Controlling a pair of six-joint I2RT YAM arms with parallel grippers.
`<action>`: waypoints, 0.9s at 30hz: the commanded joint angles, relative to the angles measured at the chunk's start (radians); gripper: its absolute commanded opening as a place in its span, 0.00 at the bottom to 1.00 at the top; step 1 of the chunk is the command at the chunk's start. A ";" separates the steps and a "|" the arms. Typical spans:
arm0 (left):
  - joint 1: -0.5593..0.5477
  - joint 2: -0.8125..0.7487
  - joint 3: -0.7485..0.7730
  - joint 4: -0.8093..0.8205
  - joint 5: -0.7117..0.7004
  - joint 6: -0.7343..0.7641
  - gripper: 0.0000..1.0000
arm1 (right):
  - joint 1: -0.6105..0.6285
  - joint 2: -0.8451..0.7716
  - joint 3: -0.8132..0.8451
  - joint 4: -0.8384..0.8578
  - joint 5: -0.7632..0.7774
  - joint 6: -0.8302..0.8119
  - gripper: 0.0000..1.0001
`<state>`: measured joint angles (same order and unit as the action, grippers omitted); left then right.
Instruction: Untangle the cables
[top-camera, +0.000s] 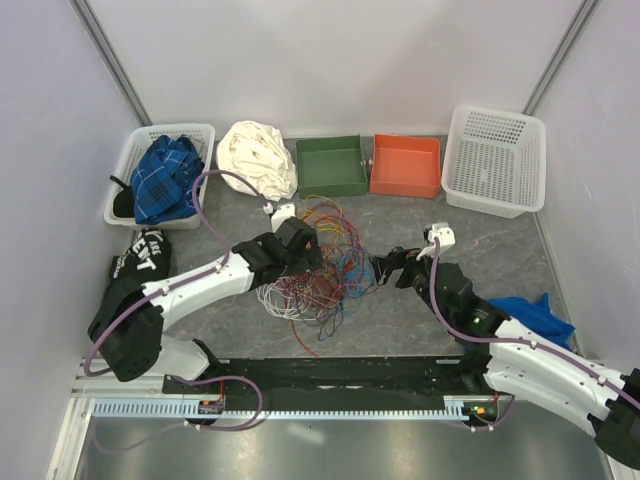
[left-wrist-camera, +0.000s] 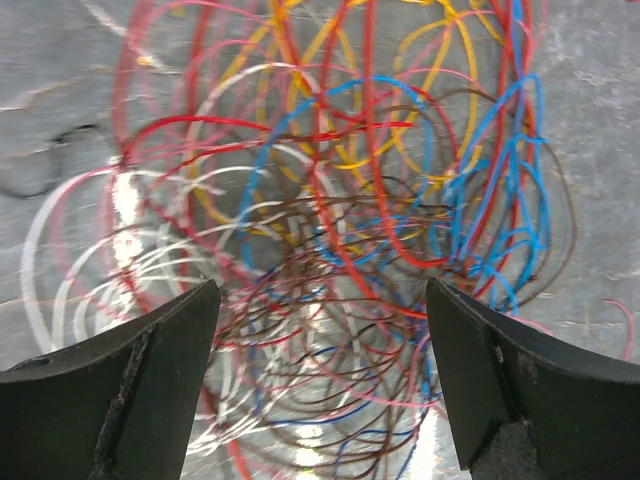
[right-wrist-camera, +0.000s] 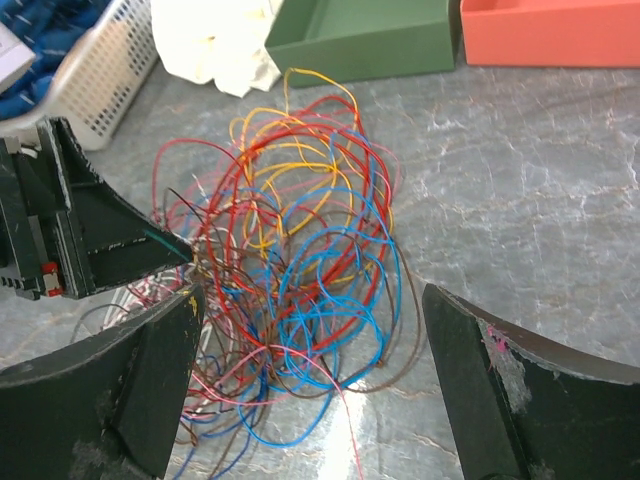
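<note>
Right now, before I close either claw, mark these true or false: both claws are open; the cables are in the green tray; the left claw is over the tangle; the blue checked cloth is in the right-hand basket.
1. Both claws are open. True: the left claw and the right claw each have their fingers spread.
2. The cables are in the green tray. False: the cables lie on the table, in front of the green tray.
3. The left claw is over the tangle. True.
4. The blue checked cloth is in the right-hand basket. False: the blue checked cloth sits in the left basket.
</note>
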<state>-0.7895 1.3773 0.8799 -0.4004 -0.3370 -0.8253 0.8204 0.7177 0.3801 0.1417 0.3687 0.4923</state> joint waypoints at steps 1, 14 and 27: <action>-0.002 0.069 0.054 0.101 0.026 -0.009 0.91 | -0.001 0.031 0.031 0.004 0.007 0.011 0.98; 0.026 0.301 0.114 0.061 -0.098 -0.015 0.57 | -0.001 0.066 0.048 0.007 0.010 0.011 0.98; 0.022 -0.062 0.186 0.017 0.013 0.147 0.02 | -0.001 0.049 0.080 0.004 0.050 0.032 0.98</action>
<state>-0.7677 1.4815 0.9768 -0.3885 -0.3809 -0.7868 0.8204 0.7956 0.4252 0.1226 0.3737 0.5056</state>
